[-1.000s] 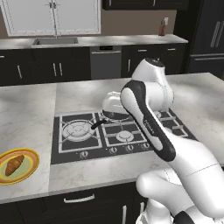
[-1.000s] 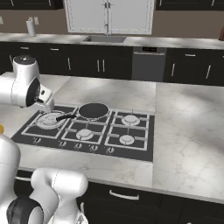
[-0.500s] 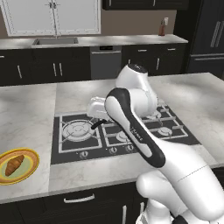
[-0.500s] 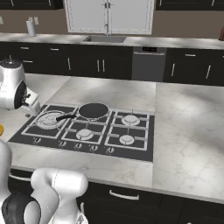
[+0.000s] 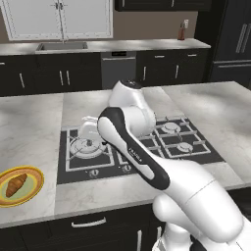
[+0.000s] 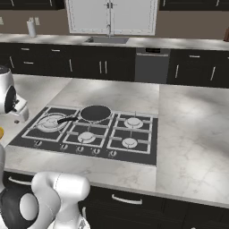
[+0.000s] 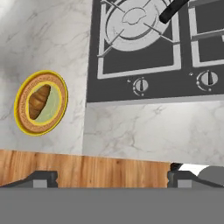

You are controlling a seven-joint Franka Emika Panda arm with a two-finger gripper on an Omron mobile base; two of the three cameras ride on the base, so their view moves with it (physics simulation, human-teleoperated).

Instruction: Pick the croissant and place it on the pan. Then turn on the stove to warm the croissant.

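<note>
The croissant [image 5: 17, 184] lies on a yellow-rimmed plate with a green centre [image 5: 37, 176] at the counter's front left; the hand view shows the croissant [image 7: 38, 101] on that plate [image 7: 63, 93] too. The black pan [image 6: 95, 113] sits on the stove [image 6: 154, 143], its handle [image 7: 174, 9] pointing toward the left burner. In the left base view my arm hides the pan. My gripper [image 5: 89, 142] hangs open and empty over the left burner, at the left edge of the right base view [image 6: 17, 119]. In the hand view the gripper [image 7: 113, 179] looks down at the counter's front edge, right of the plate.
Stove knobs [image 7: 140, 85] line the cooktop's front edge. Wooden floor [image 7: 100, 168] shows beyond the counter edge. A sink [image 6: 107, 40] and dark cabinets run along the back wall. Bare marble counter [image 6: 192, 134] lies right of the stove.
My arm has swung left, carrying the open gripper from above the middle of the stove to over the left burner, nearer the plate. The croissant and pan have not moved.
</note>
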